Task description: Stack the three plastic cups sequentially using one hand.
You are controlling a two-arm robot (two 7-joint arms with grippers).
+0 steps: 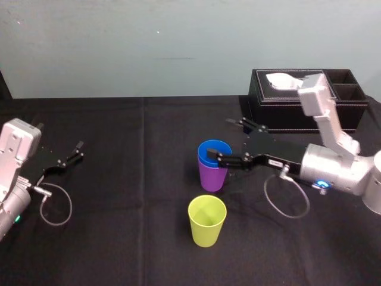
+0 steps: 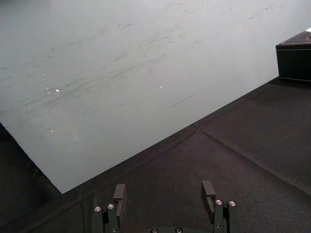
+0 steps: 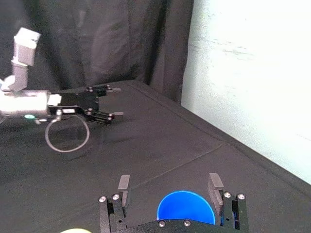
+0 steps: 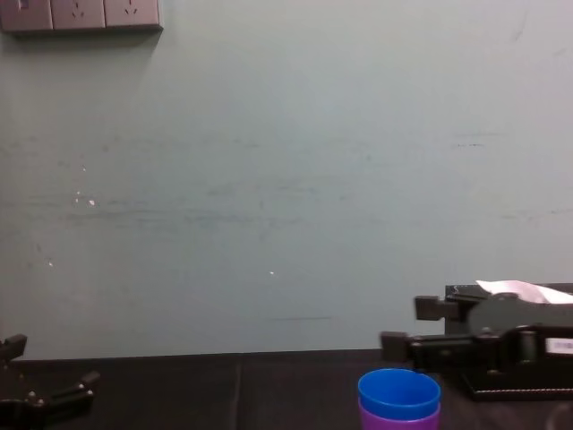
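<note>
Black cloth covers the table [image 1: 131, 208], which runs back to a pale wall [image 1: 149, 47]. At the far right stands a black tissue box [image 1: 280, 104] with a white tissue [image 1: 286, 79] poking up from its top opening. Two dark side compartments sit at its right end, and I cannot tell what is in them.

Near the middle of the table the blue cup [image 1: 213, 150] sits nested inside the purple cup [image 1: 211, 179]. Its rim rides a little above the purple rim, and nothing is in it. The yellow-green cup [image 1: 207, 223] stands alone and empty, nearer than the nested pair and just apart from it. All three cups are upright with mouths up. Their long axes are vertical and they taper towards the base.

The right gripper [image 1: 219, 139] reaches in from the right at the pair's right side, with its fingers spread. From the chest it [image 4: 400, 324] sits slightly higher than the blue rim [image 4: 399, 394] and clear of it. In its own wrist view the blue mouth [image 3: 186, 208] lies between the two fingers [image 3: 124, 184].

The left gripper [image 1: 68, 158] rests at the far left of the table, well apart from the cups, its fingers parted too.
</note>
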